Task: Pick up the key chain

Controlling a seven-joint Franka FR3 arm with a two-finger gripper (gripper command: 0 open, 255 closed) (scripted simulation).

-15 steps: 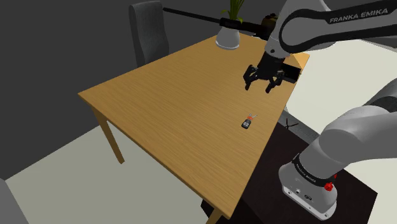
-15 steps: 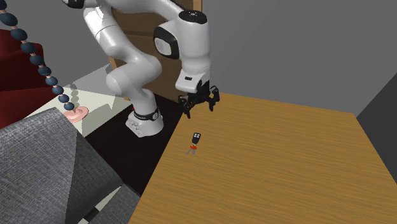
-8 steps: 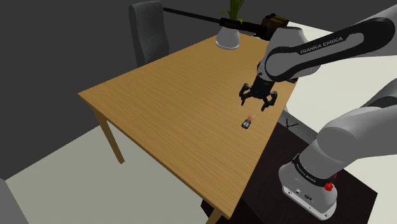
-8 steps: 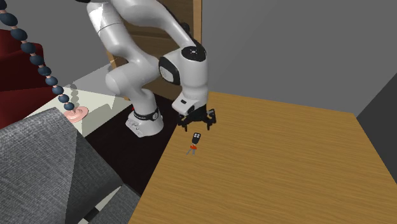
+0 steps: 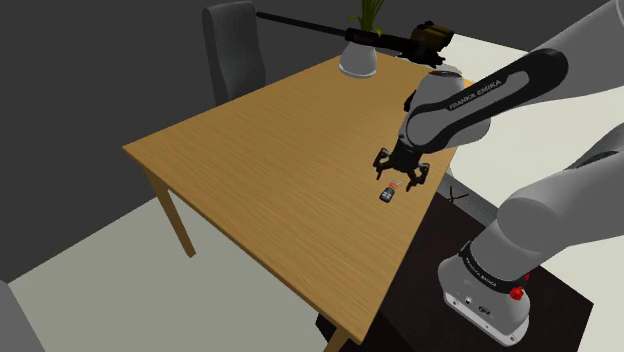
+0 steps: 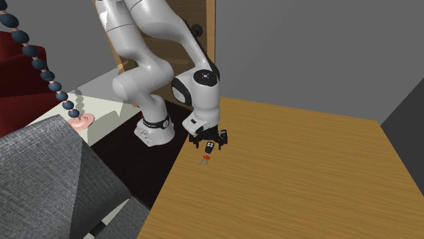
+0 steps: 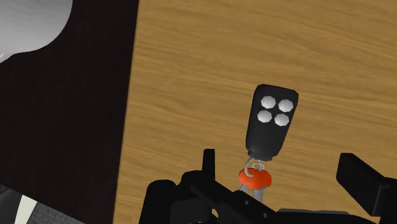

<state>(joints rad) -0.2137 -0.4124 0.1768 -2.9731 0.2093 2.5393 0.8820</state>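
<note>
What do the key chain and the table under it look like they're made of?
Key chain: matte black body, probably plastic, with four pale buttons; its small grey ring looks metallic. Table: wood, going by the tan grain lines.

This is a room in a home: a wooden table [image 5: 250,150] has a grey upholstered chair [image 5: 235,45] at its far side and a potted plant [image 5: 359,55] on its corner. The second exterior view adds a wooden door [image 6: 208,41] and grey fabric seating [image 6: 47,183], perhaps a sofa.
</note>
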